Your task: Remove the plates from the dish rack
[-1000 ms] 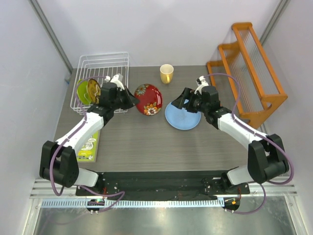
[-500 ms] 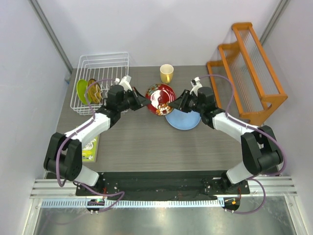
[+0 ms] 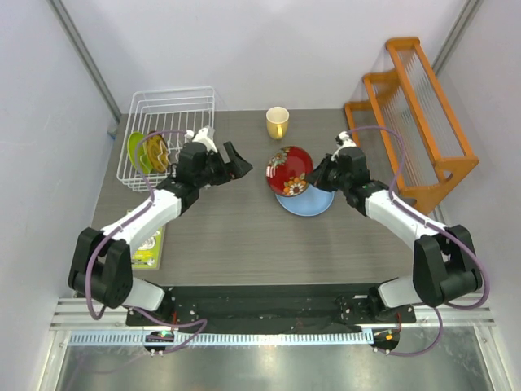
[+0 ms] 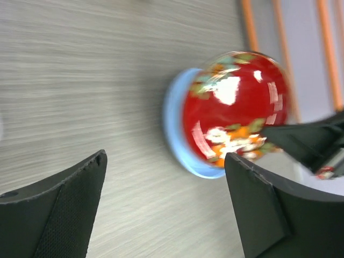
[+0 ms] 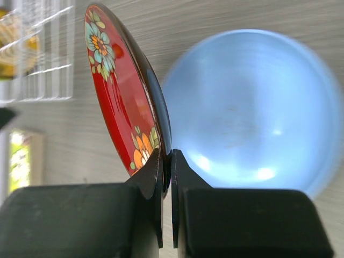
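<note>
My left arm stretched from its near-left base toward the far middle, left tool (image 3: 237,161) with fingers spread wide and holding nothing, my right arm bent in from the near right, right tool (image 3: 317,173) pinched tight on the rim of the red floral plate (image 3: 289,169)

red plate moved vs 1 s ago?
Yes. The red plate has shifted right in the top view: it was below-left of the yellow cup, and is now below-right of it, over the blue plate, held by the right gripper.

White-shelled arms (image 3: 151,213) with black joints, looping purple cables (image 3: 392,159) and matte black fingers (image 4: 59,215)
</note>
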Robot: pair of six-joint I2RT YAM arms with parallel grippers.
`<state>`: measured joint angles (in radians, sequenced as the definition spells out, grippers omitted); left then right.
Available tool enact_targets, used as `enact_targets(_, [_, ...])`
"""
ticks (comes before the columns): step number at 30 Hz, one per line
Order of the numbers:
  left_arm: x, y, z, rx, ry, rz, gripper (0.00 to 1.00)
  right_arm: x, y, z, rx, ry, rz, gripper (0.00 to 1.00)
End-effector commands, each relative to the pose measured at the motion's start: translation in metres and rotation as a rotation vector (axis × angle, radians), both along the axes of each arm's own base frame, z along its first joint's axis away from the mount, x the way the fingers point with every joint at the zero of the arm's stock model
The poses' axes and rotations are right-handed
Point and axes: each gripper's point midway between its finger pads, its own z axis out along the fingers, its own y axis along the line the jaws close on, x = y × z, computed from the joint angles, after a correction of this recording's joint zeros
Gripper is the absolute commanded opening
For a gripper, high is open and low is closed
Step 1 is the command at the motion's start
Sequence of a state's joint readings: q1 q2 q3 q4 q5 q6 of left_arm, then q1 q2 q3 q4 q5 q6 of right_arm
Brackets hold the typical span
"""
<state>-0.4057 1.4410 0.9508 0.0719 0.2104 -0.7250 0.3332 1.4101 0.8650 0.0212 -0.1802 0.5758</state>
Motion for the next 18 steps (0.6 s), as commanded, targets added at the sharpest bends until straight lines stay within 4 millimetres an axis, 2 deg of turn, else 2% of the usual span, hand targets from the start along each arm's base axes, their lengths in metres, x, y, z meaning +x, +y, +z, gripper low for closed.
enact_targets(1, [0.009, 0.055, 0.033, 0.222, -0.139, 0.189, 0.90, 0.008, -0.047, 0.019, -0.072, -0.059, -0.125, 0.01])
enact_targets(2, [0.006, 0.063, 0.032, 0.253, -0.144, 0.212, 0.91, 0.009, -0.056, 0.015, -0.073, -0.047, -0.136, 0.01])
enact_targets(3, [0.003, 0.072, 0.043, 0.266, -0.175, 0.245, 0.92, 0.008, -0.061, 0.008, -0.074, -0.031, -0.145, 0.01])
enact_targets(6, [-0.002, 0.097, 0.049, 0.337, -0.211, 0.332, 0.94, 0.008, -0.071, -0.003, -0.078, -0.003, -0.161, 0.01])
enact_targets(7, [-0.006, 0.104, 0.060, 0.337, -0.240, 0.358, 0.95, 0.008, -0.072, -0.005, -0.075, 0.003, -0.159, 0.01])
enact_targets(8, [-0.008, 0.115, 0.056, 0.373, -0.241, 0.396, 0.97, 0.008, -0.072, -0.008, -0.073, 0.011, -0.156, 0.01])
enact_targets(10, [-0.014, 0.126, 0.069, 0.382, -0.277, 0.440, 0.99, 0.009, -0.069, -0.016, -0.057, 0.028, -0.139, 0.01])
enact_targets(14, [-0.022, 0.147, 0.074, 0.435, -0.303, 0.519, 0.99, 0.013, -0.057, -0.021, 0.019, 0.029, -0.102, 0.01])
enact_targets(18, [-0.025, 0.154, 0.072, 0.467, -0.302, 0.535, 1.00, 0.016, -0.045, -0.030, 0.088, 0.045, -0.060, 0.01])
